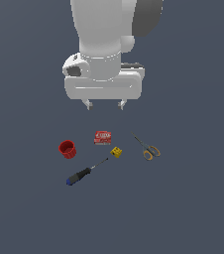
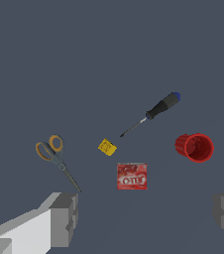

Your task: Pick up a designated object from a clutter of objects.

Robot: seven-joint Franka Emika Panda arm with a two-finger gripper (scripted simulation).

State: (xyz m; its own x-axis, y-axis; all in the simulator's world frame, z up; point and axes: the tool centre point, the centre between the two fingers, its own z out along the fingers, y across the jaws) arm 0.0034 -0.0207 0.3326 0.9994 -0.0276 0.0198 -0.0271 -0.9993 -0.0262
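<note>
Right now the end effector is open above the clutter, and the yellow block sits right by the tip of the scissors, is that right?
Not quite. The yellow block sits by the tip of the screwdriver, not the scissors, which lie apart toward the exterior view's right. The exterior view shows this. The rest holds: the end effector is open above the clutter.

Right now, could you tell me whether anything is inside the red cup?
The red cup stands upright with its mouth open to the wrist view. Its visible interior is bare red wall; nothing shows in it. The deepest part is shaded, so unclear.
</note>
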